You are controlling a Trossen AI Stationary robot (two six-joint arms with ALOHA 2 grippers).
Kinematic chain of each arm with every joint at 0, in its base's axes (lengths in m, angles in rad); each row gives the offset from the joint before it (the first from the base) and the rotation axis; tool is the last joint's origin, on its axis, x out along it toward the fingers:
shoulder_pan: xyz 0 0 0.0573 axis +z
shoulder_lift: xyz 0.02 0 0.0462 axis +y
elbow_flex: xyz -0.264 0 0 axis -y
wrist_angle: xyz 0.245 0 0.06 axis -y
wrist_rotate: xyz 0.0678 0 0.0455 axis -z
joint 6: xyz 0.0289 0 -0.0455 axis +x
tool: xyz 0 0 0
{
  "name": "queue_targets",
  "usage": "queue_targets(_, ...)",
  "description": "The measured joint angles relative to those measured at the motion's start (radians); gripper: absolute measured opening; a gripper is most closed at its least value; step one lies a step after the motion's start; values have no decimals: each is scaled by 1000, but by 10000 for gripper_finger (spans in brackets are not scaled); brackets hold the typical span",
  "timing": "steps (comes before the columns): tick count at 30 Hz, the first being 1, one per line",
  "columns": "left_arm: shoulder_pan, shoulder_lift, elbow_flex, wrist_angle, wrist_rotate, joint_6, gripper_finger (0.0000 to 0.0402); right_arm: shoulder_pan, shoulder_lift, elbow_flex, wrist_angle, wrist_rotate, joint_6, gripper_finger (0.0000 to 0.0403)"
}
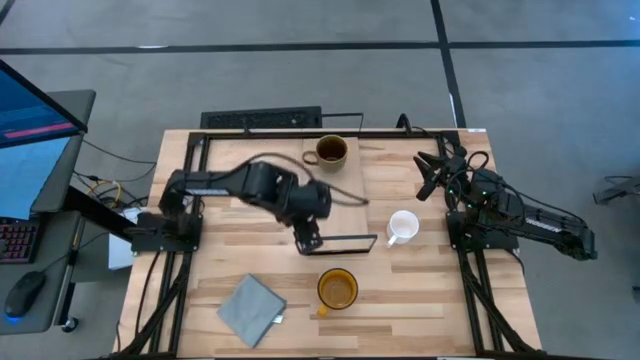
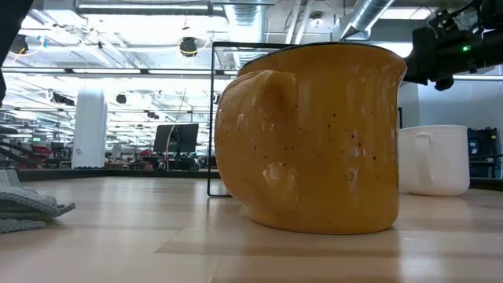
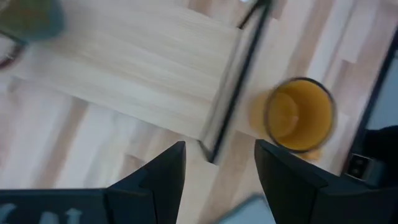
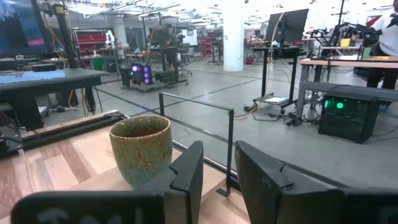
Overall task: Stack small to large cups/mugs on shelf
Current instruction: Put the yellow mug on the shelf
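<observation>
Yellow-orange mug (image 1: 337, 289) sits on the table near the shelf's (image 1: 335, 200) wire-frame end, white mug (image 1: 402, 227) beside the shelf, olive mug (image 1: 331, 151) on its far end. Left gripper (image 1: 309, 238) hovers over the frame end, jaws parted, empty. Right gripper (image 1: 432, 175) waits at the table's right edge, jaws narrowly apart, empty.

From above, we see the left arm (image 1: 262, 188) smeared by motion blur and covering much of the shelf (image 1: 345, 178). In the low view the yellow mug (image 2: 314, 137) hides most of the wire frame (image 2: 212, 118) and part of the white mug (image 2: 435, 159), and the cloth (image 2: 23, 208) is cut off at the edge. In the left wrist view the olive mug (image 3: 28, 18) is blurred and cropped at the corner.
</observation>
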Motion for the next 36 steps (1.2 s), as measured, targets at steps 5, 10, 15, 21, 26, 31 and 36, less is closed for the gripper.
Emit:
queue_targets(5, -98, 0, 0, 21, -63, -147, 183, 0, 0, 0, 0, 0, 0, 118)
queue_targets(10, -185, 1, 0, 92, -100, -278, 183, 0, 0, 0, -1, 0, 0, 118)
queue_targets(15, -281, 1, 0, 217, -163, -329, 183, 0, 0, 0, -14, 0, 0, 118)
queue_targets(21, -373, 16, -1, 324, -281, -327, 183, 0, 0, 0, -123, 0, 0, 118)
queue_targets(26, -403, 52, -1, 305, -304, -424, 183, 0, 0, 0, -154, 0, 15, 118)
queue_targets(31, -401, 94, -3, 271, -277, -494, 183, 0, 0, 0, -131, 0, 16, 118)
queue_targets(36, -382, 131, -18, 218, -248, -600, 183, 0, -3, -1, -135, -1, 16, 118)
